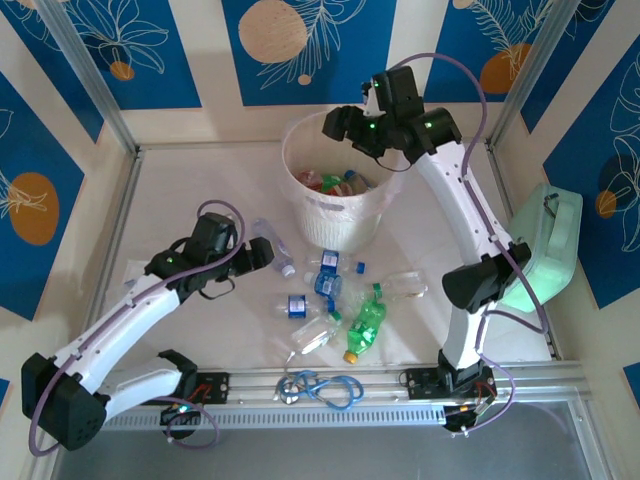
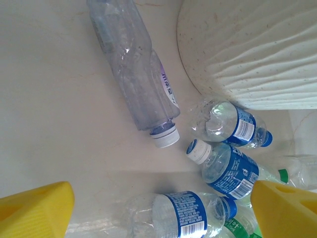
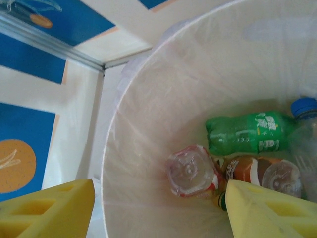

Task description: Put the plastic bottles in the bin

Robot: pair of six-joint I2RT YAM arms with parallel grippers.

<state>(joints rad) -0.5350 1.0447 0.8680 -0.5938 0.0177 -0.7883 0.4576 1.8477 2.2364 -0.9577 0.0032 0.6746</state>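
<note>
Right pincer (image 3: 158, 198) hangs over the mouth of the bin (image 1: 335, 215), fingers apart, nothing between them. Inside the bin: 1 green bottle (image 3: 245, 134), 1 red-labelled bottle (image 3: 190, 171), 1 brown bottle (image 3: 262, 173), and a blue-capped clear bottle (image 3: 303, 106) at the wall. The rest of the plastic bottles lie in a loose cluster on the surface (image 1: 180, 190) on the bin's near side.

Left pincer (image 2: 161, 198) sits low over that cluster, near-left of the bin, fingers wide apart, empty. Left arm is clearly nearer for the next pick.

Key geometry: big clear bottle (image 2: 133, 74) lies flat just left of the bin's base, ahead of the Left pincer. Its cap end faces the pincer and its long axis points roughly away, so it crosses the fingers' closing line. Looks good for a side squeeze. The blue-labelled bottle (image 2: 183, 213) right under the pincer lies the other way, axis running finger to finger. I'd say that 1 needs a wrist turn first.
</note>
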